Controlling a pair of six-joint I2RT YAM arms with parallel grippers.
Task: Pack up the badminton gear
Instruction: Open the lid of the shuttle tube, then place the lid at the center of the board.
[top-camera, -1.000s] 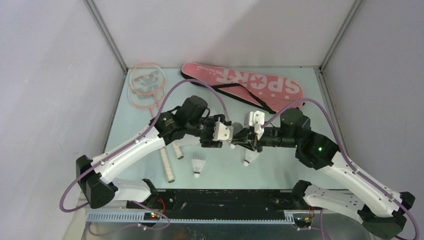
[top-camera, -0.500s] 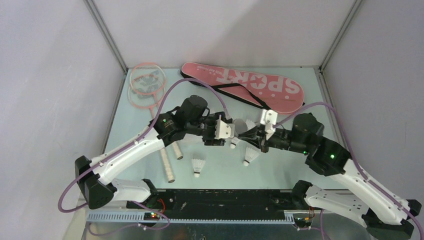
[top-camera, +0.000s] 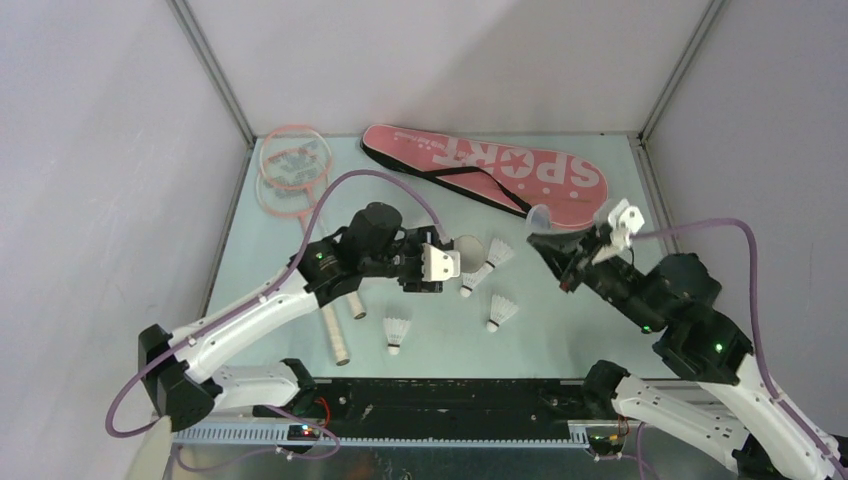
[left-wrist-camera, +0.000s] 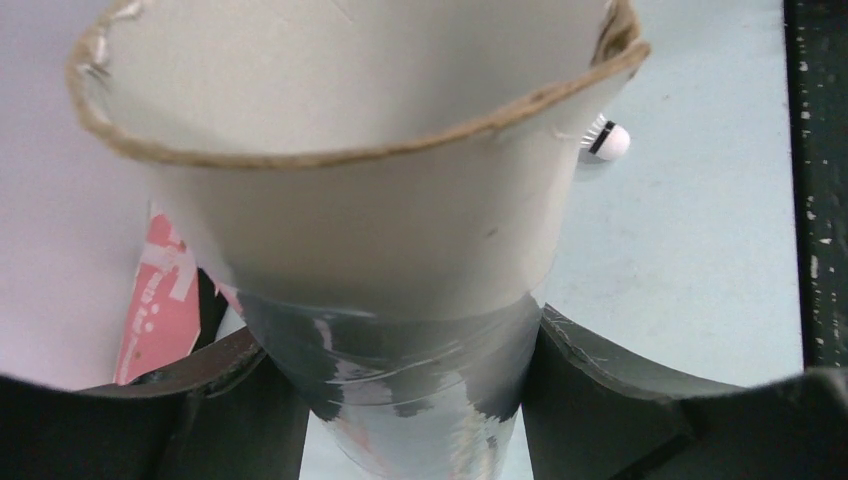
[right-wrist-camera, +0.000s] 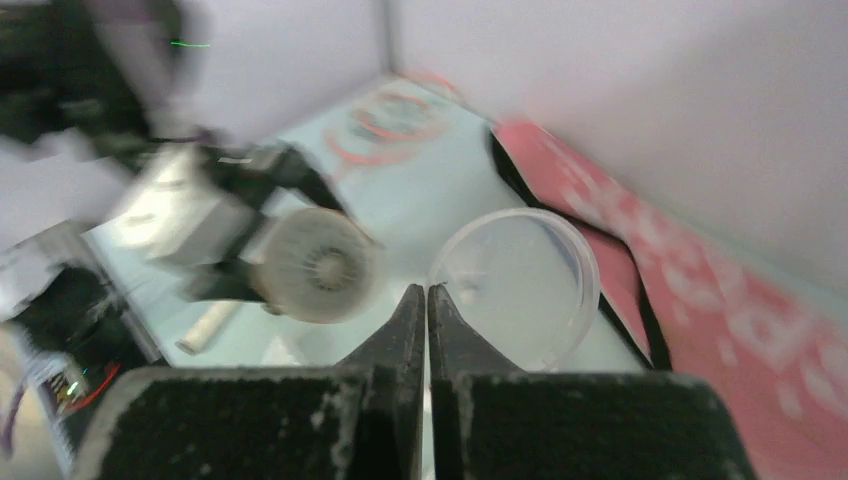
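My left gripper (top-camera: 441, 266) (left-wrist-camera: 392, 385) is shut on the long white tube (top-camera: 466, 248) (left-wrist-camera: 370, 200), fingers on either side of its taped part, open mouth pointing right. In the right wrist view, feathers show inside the tube's mouth (right-wrist-camera: 318, 262). My right gripper (top-camera: 543, 241) (right-wrist-camera: 427, 291) hovers to the right of the tube, shut on the rim of a clear round lid (top-camera: 540, 213) (right-wrist-camera: 515, 285). Shuttlecocks (top-camera: 397, 331) (top-camera: 501, 309) (top-camera: 479, 272) lie on the table. The pink rackets (top-camera: 289, 166) lie far left. The pink "SPORT" bag (top-camera: 500, 168) lies at the back.
The racket handles (top-camera: 336, 332) run down toward the near edge, under my left arm. Grey walls close in the table (top-camera: 560, 330) at the back and on both sides. The bag's black strap (top-camera: 470, 185) trails toward the middle.
My right gripper has drawn back from the tube's mouth, up and to the right, with its jaws shut and the clear lid at its tips. The left gripper barely moved with the tube.
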